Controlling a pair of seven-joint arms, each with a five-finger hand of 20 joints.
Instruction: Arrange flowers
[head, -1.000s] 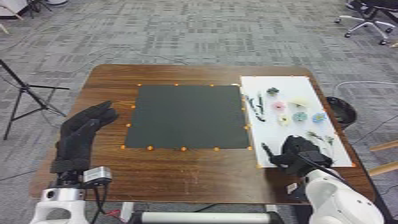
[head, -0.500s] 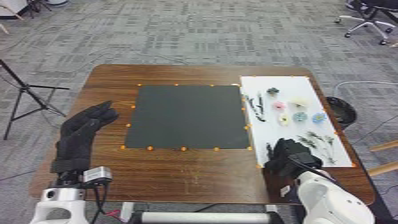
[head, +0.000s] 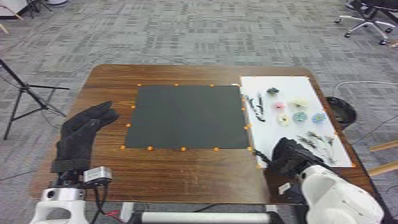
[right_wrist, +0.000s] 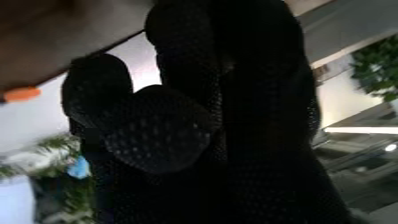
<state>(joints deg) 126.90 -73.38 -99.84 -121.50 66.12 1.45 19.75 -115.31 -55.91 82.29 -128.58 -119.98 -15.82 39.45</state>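
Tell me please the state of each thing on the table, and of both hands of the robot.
Left hand: open, above the table's left part.
Right hand: over the near end of the white sheet.
Dark sheet: flat on the table.
White sheet: flat, partly covered.
Pink flower: lying on the white sheet.
Blue flower: lying there too.
Green sprigs: lying beside the right hand.
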